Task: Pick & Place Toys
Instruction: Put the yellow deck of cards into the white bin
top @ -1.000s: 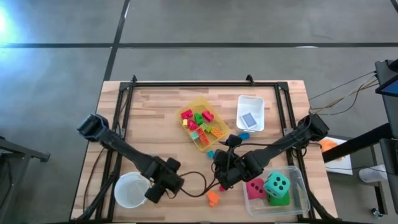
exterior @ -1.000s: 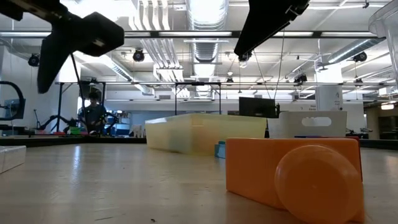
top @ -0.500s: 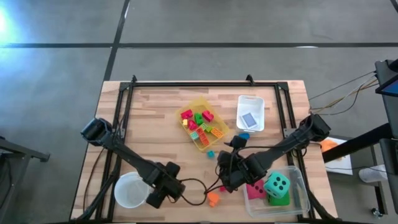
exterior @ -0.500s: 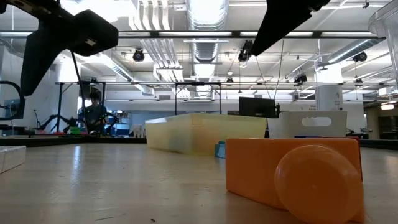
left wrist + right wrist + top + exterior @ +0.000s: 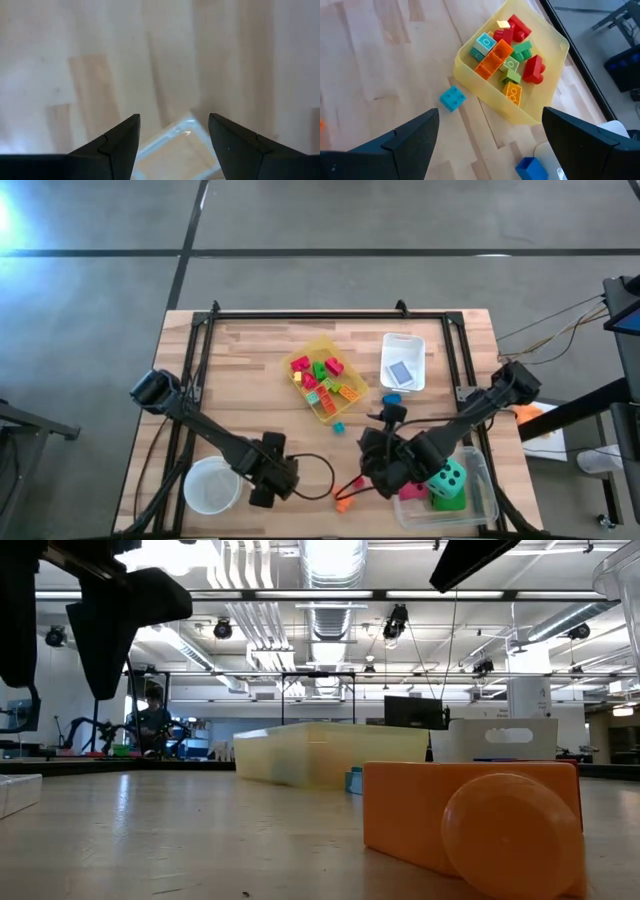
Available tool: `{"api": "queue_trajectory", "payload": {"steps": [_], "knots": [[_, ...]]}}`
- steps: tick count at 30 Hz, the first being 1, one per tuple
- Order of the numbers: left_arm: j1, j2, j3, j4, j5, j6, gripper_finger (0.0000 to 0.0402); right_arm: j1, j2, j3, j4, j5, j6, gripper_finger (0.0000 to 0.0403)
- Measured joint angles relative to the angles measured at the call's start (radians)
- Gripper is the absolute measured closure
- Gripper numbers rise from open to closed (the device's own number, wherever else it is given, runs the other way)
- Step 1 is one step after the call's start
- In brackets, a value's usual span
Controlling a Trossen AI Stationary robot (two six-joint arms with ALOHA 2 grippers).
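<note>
Over the last second the right gripper (image 5: 372, 473) has shifted a little right and slightly down from the lower middle of the high view toward the clear bin's dice, and it now hangs close to the loose orange block (image 5: 343, 501) on the table (image 5: 250, 370). Its fingers stand spread wide and hold nothing. In its wrist view the yellow bin (image 5: 547, 47) of small blocks sits at upper right, with a teal block (image 5: 452, 98) on bare wood just beside it and a blue block (image 5: 529, 167) at the bottom edge.

The left gripper (image 5: 262, 495) has drifted a little right along the lower left of the high view, beside the white bowl (image 5: 208, 485). Its fingers are parted and empty — its wrist view shows only wood and a corner of a clear thing between them.

The green die (image 5: 445, 477) and the pink-red die (image 5: 412, 490) rest in the clear bin (image 5: 484, 480) at lower right, partly under the right arm. In the low view the orange block (image 5: 470, 825) fills the lower right foreground.

I read the shift as a retreat — the right arm is backing away to the right and up. Three blocks at least are not yet binned.
</note>
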Motion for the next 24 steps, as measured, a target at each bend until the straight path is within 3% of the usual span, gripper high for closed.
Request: {"api": "queue_trajectory", "payload": {"steps": [6,10,13,24], "knots": [[0.011,0.000,-0.002,-0.050,-0.017,-0.020,0.0164,0.030,-0.010,0.000,-0.003,0.017,0.015,0.0056],[0.025,0.000,-0.002,-0.051,-0.069,-0.157,0.0156,0.034,-0.011,0.000,-0.005,0.026,0.015,0.0056],[0.044,0.000,-0.002,-0.091,-0.117,-0.290,0.0135,0.034,-0.012,0.000,-0.005,0.027,0.015,0.0056],[0.114,0.000,-0.002,-0.151,-0.039,-0.498,0.0025,0.034,-0.012,0.000,-0.005,0.028,0.015,0.0056]]}}
